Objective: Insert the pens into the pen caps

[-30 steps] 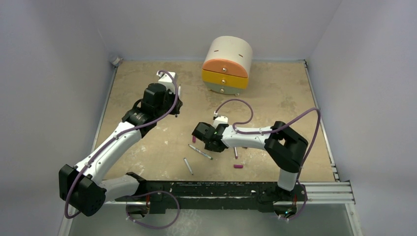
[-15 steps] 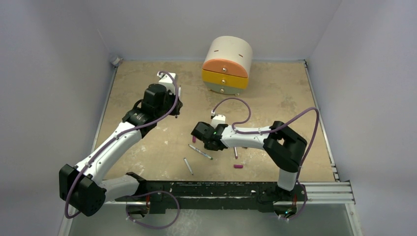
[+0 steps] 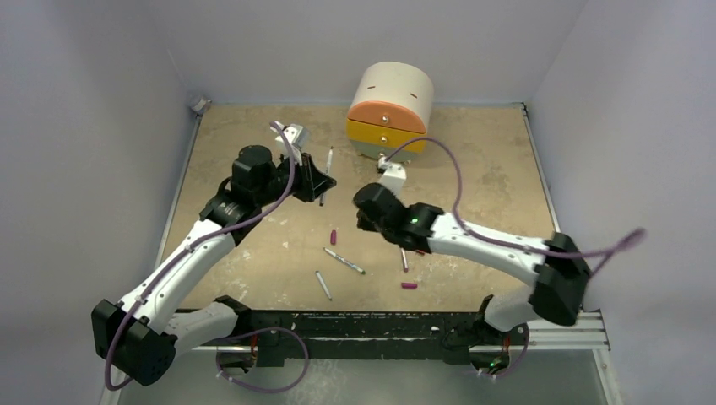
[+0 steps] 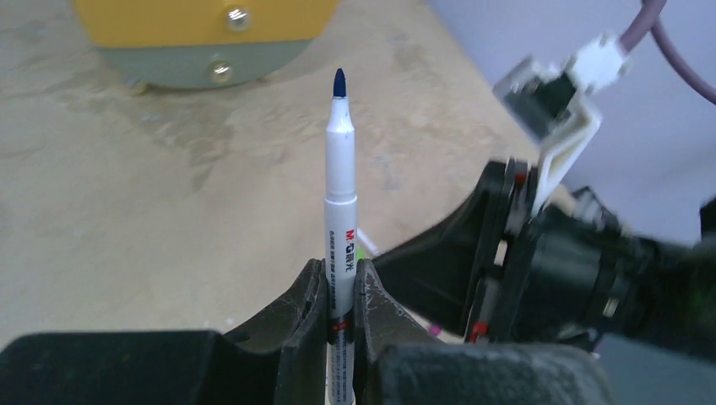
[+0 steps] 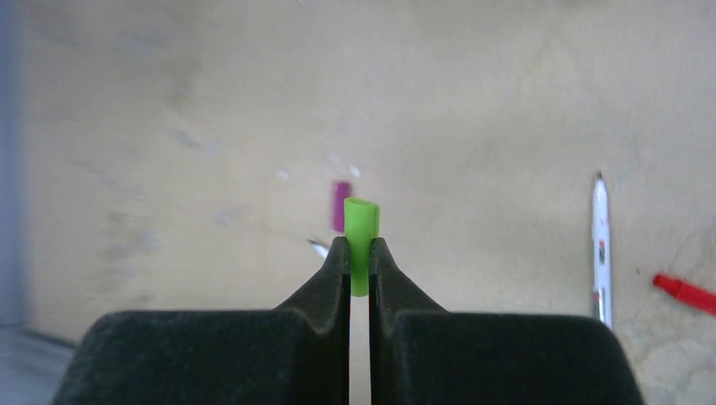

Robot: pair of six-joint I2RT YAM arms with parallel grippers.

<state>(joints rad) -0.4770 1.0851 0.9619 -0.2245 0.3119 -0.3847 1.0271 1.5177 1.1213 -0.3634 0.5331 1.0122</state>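
The left tool (image 4: 340,285) is clamped on a pen (image 4: 340,194) low on its barrel. The pen's blue tip points away from the wrist, toward the drawer unit (image 4: 203,34). The right tool (image 5: 360,253) pinches the green cap (image 5: 361,232) by its lower half, and the open end sticks out past the fingers. From above, both tools hang over the middle of the tabletop (image 3: 490,169), near each other but apart, with the left tool on the left.

Three more pens lie on the tabletop. The slanted pen (image 3: 344,260) is in the middle, the near pen (image 3: 323,285) is closer to the arm bases, and the right pen (image 3: 404,260) is below the right forearm. A magenta cap (image 3: 333,236) lies just beyond the slanted pen's far end. A second magenta cap (image 3: 409,286) lies near the right pen's near end. In the right wrist view a red cap (image 5: 684,293) lies just beside the right pen.
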